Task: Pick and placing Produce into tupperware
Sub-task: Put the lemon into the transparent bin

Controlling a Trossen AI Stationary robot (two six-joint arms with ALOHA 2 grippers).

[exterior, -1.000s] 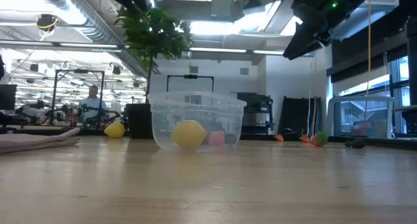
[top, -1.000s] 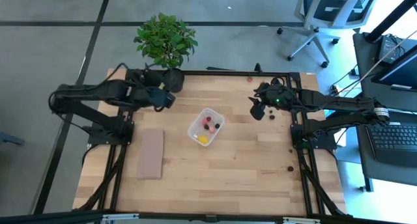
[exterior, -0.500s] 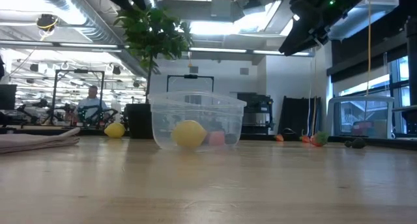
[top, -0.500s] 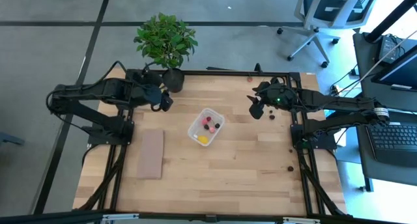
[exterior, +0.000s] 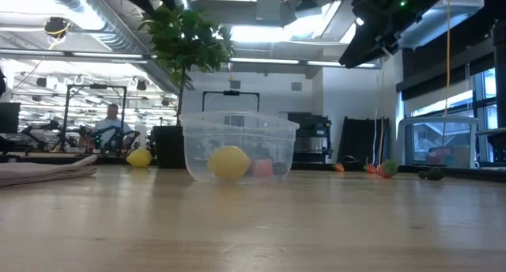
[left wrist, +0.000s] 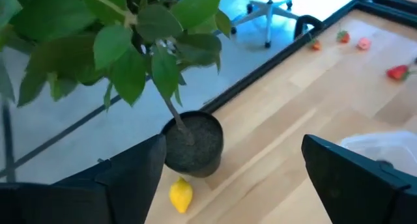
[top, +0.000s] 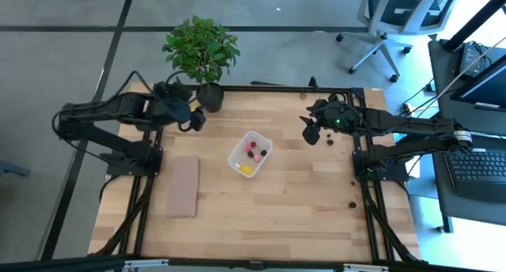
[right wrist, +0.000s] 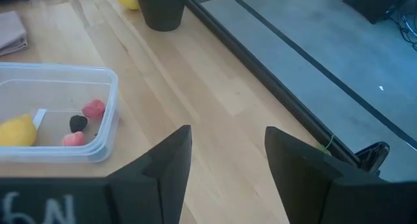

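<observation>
The clear tupperware [top: 250, 153] stands mid-table with a yellow piece [right wrist: 16, 129], a red piece [right wrist: 94, 108], a pink piece and a dark piece of produce in it. A yellow lemon [left wrist: 180, 195] lies on the table against the foot of the plant pot [left wrist: 194, 144]. My left gripper [top: 194, 118] hovers open near the pot, fingers wide, nothing between them. To the right of the tupperware, my right gripper [top: 310, 134] hangs open and empty above the table.
A leafy potted plant [top: 202, 51] stands at the far edge. A folded pinkish cloth [top: 183, 187] lies near left. Small loose produce lies at the far right [left wrist: 397, 71] and by the right edge [top: 351, 204]. A person [exterior: 113, 126] sits in the room beyond.
My left gripper has drawn back a little to the left, away from the plant pot, and its fingers have spread wider. My right gripper has stayed put, its fingers unchanged. The tupperware and its produce have stayed put.
</observation>
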